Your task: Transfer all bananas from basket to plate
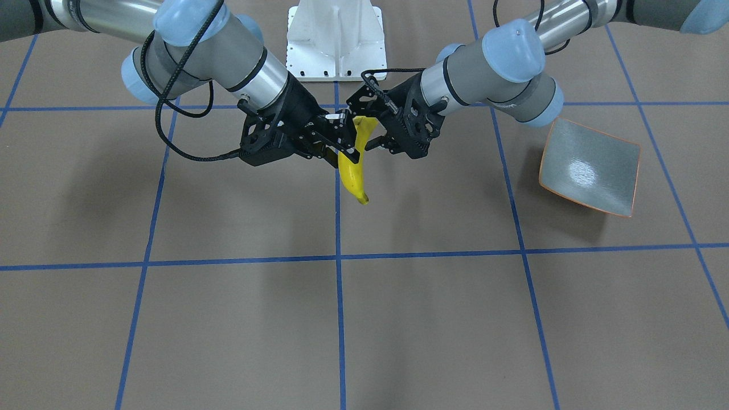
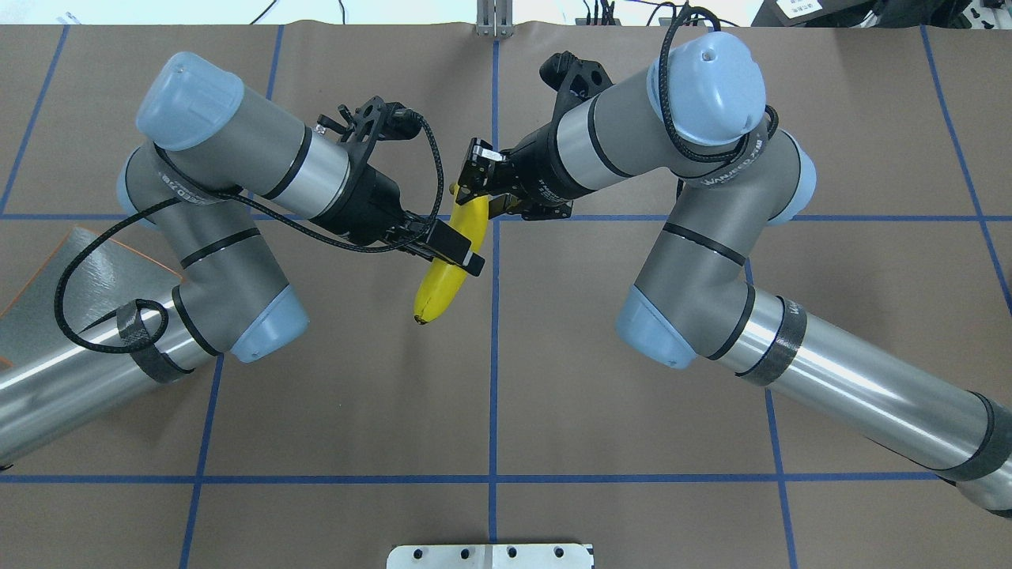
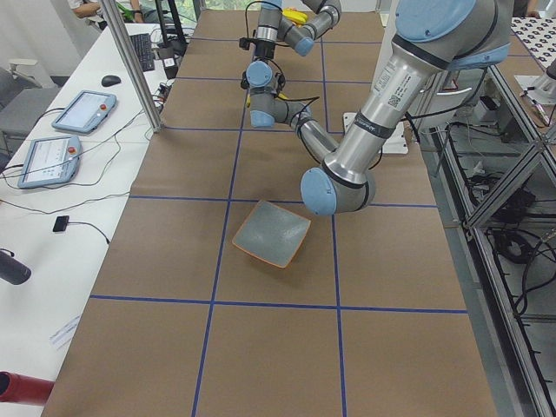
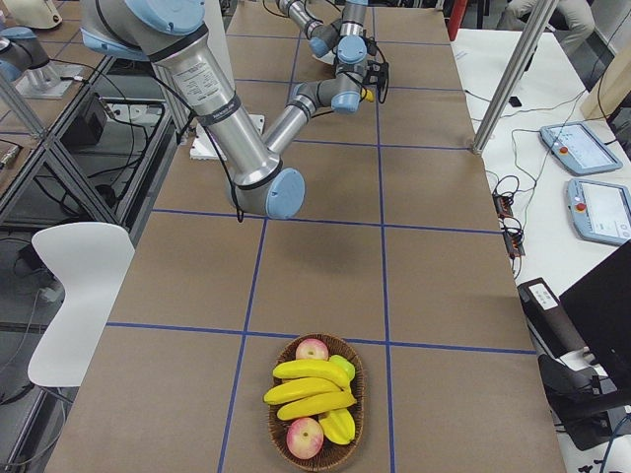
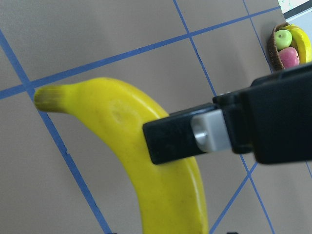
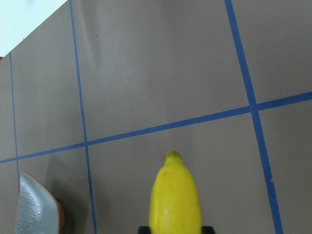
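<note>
I have one banana (image 1: pixel 353 173) up off the table (image 1: pixel 228 319). It hangs nearly upright at the upper centre of the front-facing view, between the two arms. The right gripper (image 1: pixel 343 150) is clamped on it: in the right wrist view the yellow body sits tight between the finger ends at the bottom edge. The left gripper (image 2: pixel 458 251) is at the same banana, with one finger lying across its middle in the overhead view. I cannot tell whether its jaws have closed on the banana or only bracket it. I read this as a mid-air pass from the basket-side arm to the plate-side arm.

The plate (image 1: pixel 589 168) sits at the right of the front-facing view, just beside the left arm's elbow and well apart from the held banana. No banana lies on it.

The basket (image 4: pixel 317 463) is at the bottom centre of the exterior right view, well apart from both grippers. At least two more bananas (image 4: pixel 304 387) lie in it among other fruit (image 4: pixel 313 348).

By my count nothing is delivered yet and the first banana is only halfway there. The pass has to be completed, the banana carried across and set on the plate, and then the same trip made for each one in the basket.
</note>
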`<control>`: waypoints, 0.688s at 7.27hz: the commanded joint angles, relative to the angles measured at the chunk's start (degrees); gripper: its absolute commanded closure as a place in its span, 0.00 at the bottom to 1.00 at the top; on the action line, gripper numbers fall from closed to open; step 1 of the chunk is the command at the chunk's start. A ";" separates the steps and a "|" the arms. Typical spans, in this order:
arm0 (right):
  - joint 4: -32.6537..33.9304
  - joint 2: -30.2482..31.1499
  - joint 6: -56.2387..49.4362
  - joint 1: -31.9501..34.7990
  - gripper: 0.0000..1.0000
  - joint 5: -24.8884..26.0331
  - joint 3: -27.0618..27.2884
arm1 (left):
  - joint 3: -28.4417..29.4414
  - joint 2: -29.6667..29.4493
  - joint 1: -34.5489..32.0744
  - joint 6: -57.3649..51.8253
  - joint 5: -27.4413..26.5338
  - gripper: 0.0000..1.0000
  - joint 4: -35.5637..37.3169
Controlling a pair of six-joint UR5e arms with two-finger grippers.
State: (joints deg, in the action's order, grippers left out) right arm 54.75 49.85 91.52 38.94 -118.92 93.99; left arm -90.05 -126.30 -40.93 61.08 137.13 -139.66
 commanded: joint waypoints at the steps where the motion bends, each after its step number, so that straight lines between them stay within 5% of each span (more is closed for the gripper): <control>1: -1.05 0.07 0.85 0.00 1.00 0.00 -0.13 | -0.03 0.00 0.06 1.14 0.07 1.00 -0.52; 2: -2.87 0.51 0.94 0.00 0.59 0.00 -0.47 | -0.03 0.09 0.06 5.06 0.07 1.00 -1.92; 3: -5.59 1.73 0.85 0.09 0.01 0.26 -0.39 | -0.03 0.26 0.06 5.62 0.07 1.00 -2.28; 5: -9.64 4.80 1.29 0.35 0.00 0.09 0.74 | 0.05 0.53 -0.03 5.80 -0.02 1.00 -2.11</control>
State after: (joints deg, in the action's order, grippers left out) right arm 47.69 52.88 92.48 39.11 -118.76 93.99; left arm -90.03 -125.96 -40.88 66.53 137.14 -141.72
